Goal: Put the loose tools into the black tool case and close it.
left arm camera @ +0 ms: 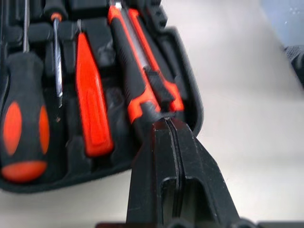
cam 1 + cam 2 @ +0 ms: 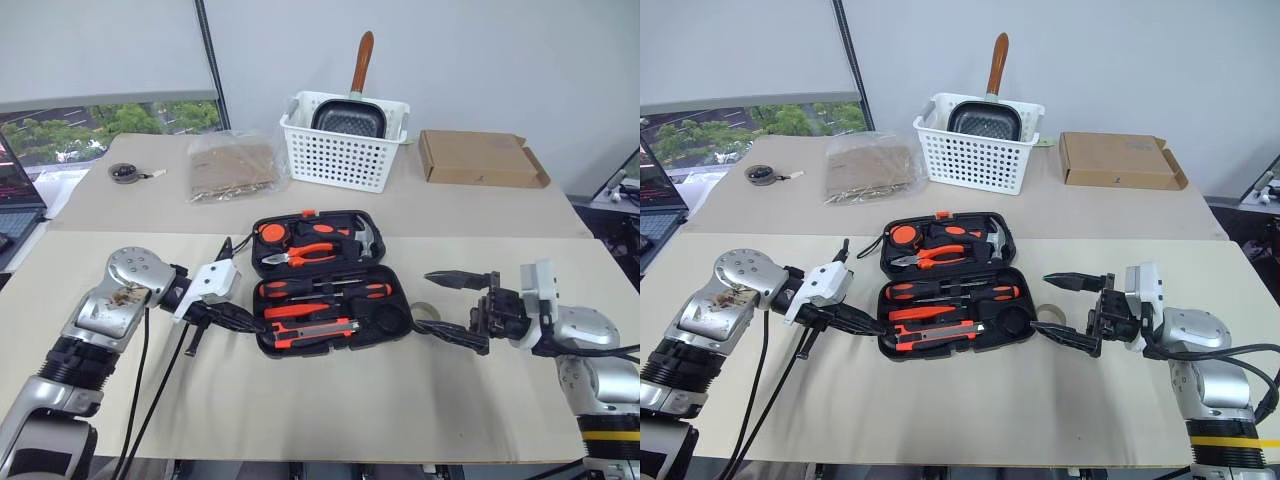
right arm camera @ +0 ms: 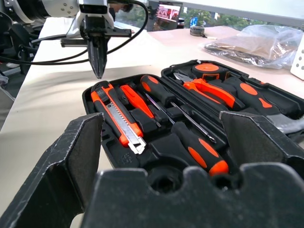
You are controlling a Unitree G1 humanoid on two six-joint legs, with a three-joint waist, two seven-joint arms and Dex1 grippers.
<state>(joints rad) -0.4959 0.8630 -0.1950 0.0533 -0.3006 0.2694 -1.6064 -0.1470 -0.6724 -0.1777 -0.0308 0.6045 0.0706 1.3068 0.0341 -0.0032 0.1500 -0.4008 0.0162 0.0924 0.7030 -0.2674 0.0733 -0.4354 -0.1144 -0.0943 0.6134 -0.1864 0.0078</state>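
Black tool case (image 2: 325, 280), table centre: open, screwdrivers (image 2: 320, 288) and utility knife (image 2: 312, 329) seated, lid unclosed; left gripper (image 2: 243, 318) pinched empty, right gripper (image 2: 462, 310) spread.

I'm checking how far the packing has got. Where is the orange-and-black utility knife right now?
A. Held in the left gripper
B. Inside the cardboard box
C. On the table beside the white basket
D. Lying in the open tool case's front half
D: the utility knife lies in a recess along the front edge of the open black tool case, and the left gripper, shut and holding nothing, is beside it.
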